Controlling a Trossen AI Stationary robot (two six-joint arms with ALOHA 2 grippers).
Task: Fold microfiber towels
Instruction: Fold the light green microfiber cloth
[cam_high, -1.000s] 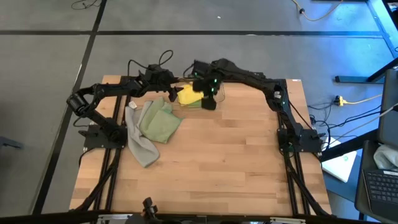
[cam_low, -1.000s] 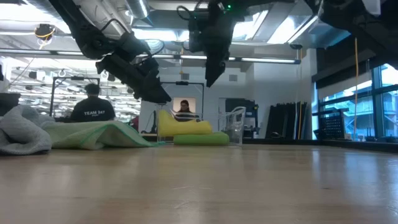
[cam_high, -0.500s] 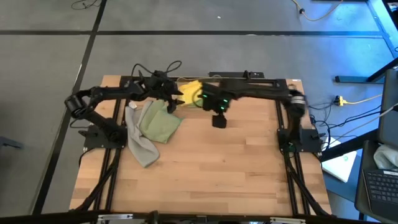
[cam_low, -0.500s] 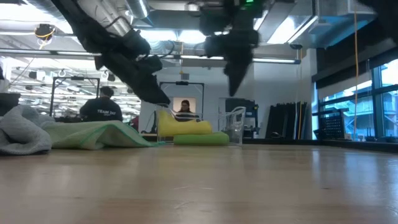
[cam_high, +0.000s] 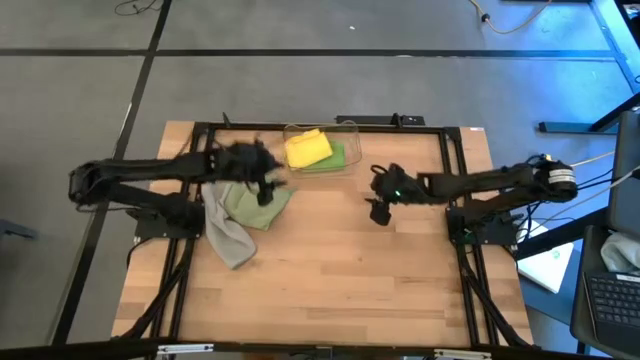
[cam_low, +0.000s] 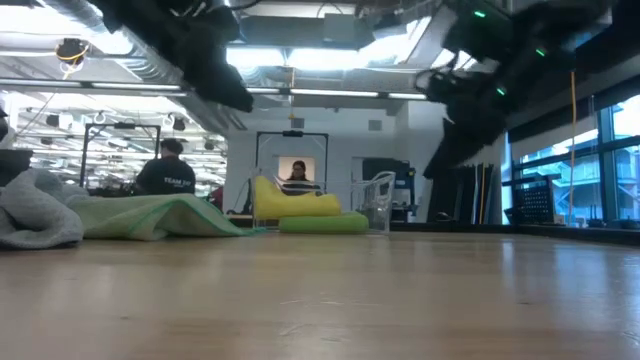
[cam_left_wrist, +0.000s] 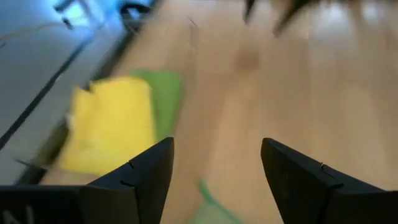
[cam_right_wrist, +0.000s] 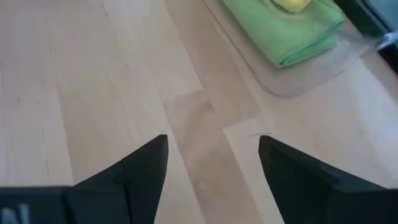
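Note:
The yellow towel (cam_high: 307, 148) lies folded on the bright green towel (cam_high: 340, 157) inside the clear bin (cam_high: 350, 128) at the table's far middle. The pale sage green towel (cam_high: 250, 208) lies crumpled at the left, beside the grey towel (cam_high: 226, 236). My left gripper (cam_high: 262, 185) hovers open over the sage towel's far edge, empty; its wrist view shows the yellow towel (cam_left_wrist: 112, 124) ahead. My right gripper (cam_high: 378, 208) hangs open over bare wood, to the right of the bin and nearer than it; the green towel (cam_right_wrist: 286, 31) shows in its wrist view.
The clear bin (cam_right_wrist: 311, 71) stands near the far edge. Bare wooden tabletop (cam_high: 350, 270) stretches across the middle and near side. In the low view, people (cam_low: 165, 175) show in the room beyond the table.
My left gripper has drawn back from the bin toward the near edge and now hangs over the sage towel. My right gripper has swung from above the bin toward the right and near edges and has sunk lower. Both stay open. The towels have not moved.

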